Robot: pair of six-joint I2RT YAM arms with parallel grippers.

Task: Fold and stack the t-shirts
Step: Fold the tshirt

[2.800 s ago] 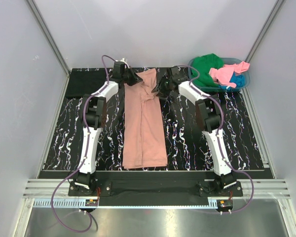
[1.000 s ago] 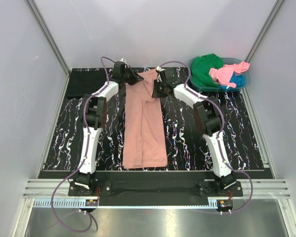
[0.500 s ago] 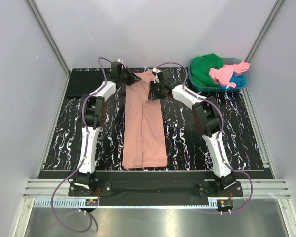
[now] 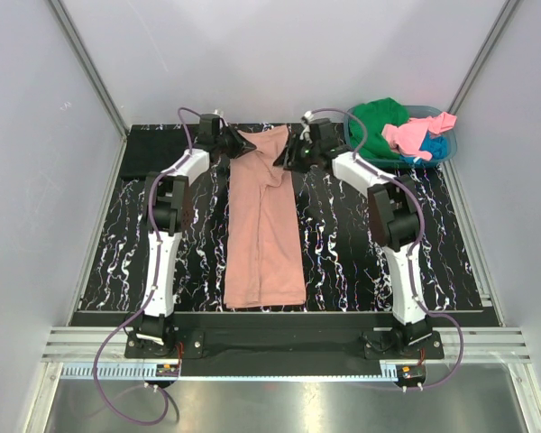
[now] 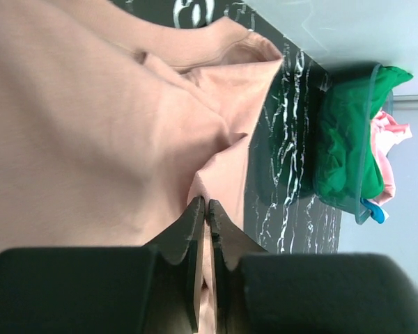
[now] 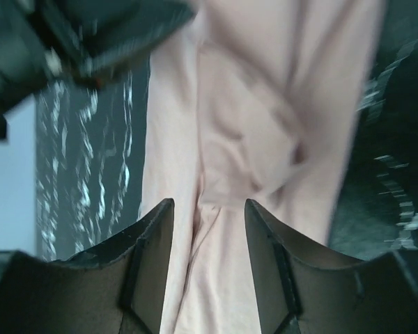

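A salmon-pink t-shirt (image 4: 263,225) lies as a long narrow strip down the middle of the black marbled table (image 4: 343,244). My left gripper (image 4: 242,144) is at the strip's far left corner. In the left wrist view its jaws (image 5: 205,202) are pinched together on a raised fold of the pink cloth (image 5: 90,104). My right gripper (image 4: 295,159) hovers at the strip's far right edge, open, with only the pink cloth (image 6: 265,104) showing below its gap (image 6: 209,202). A black t-shirt (image 4: 158,152) lies flat at the far left.
A teal basket (image 4: 440,162) stands at the far right corner, holding a green t-shirt (image 4: 377,126), a bright pink one (image 4: 415,135) and a blue one (image 4: 437,146). The basket (image 5: 366,139) also shows in the left wrist view. Grey walls close in the table.
My right gripper has risen off the pink cloth and drawn back to the right. The left gripper has stayed at the far left corner, its jaws easing slightly.
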